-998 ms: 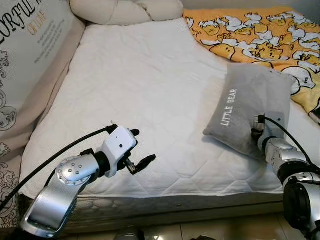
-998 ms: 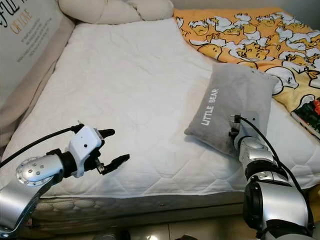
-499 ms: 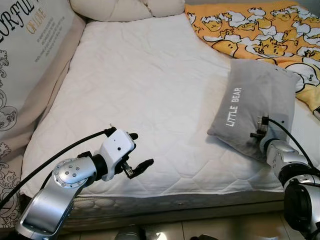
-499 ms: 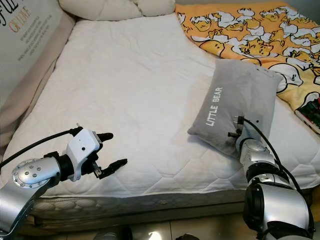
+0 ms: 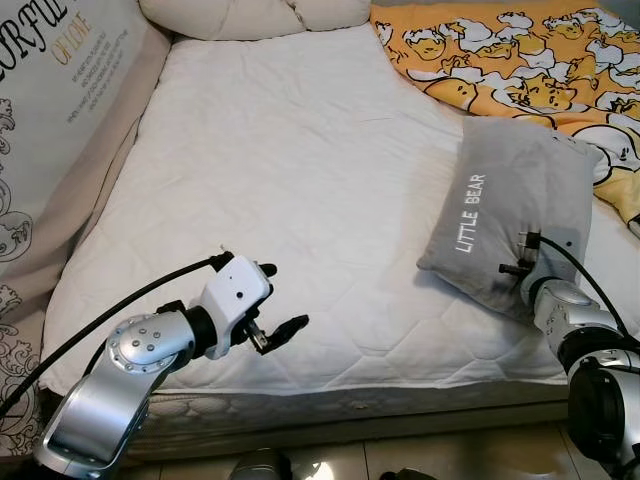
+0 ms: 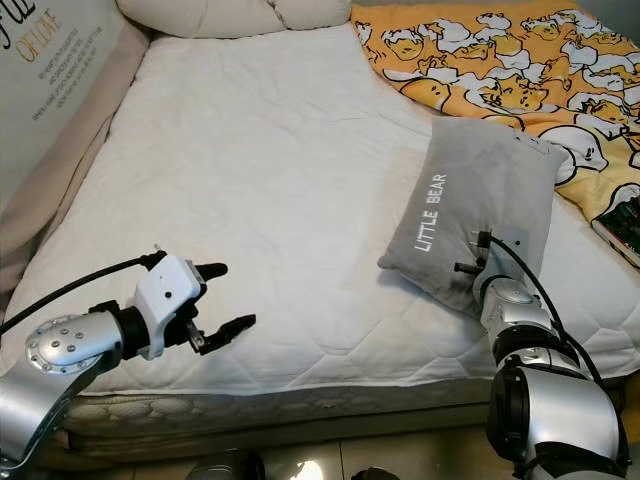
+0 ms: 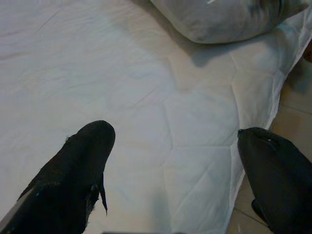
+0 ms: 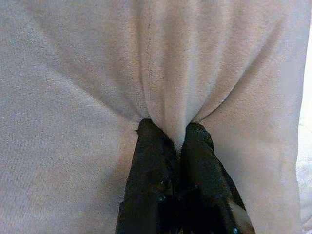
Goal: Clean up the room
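Note:
A grey pillow (image 5: 510,215) lettered "LITTLE BEAR" lies on the right side of the white mattress (image 5: 290,180). My right gripper (image 8: 171,139) is shut on a pinched fold of the pillow's fabric at its near edge; the right arm (image 5: 560,310) reaches up from the bottom right. My left gripper (image 5: 278,300) hovers open over the mattress's front left part, nothing between its fingers (image 7: 83,161). The left wrist view has the pillow (image 7: 219,19) further along the mattress.
A yellow blanket (image 5: 520,60) with cartoon ducks covers the bed's far right. Cream pillows (image 5: 250,15) lie at the head. A printed cushion (image 5: 50,110) leans along the left side. Tiled floor (image 5: 450,455) runs below the bed's front edge.
The pillow has shifted slightly up and to the right with my right gripper on it. The left gripper has stayed nearly in place, still open.

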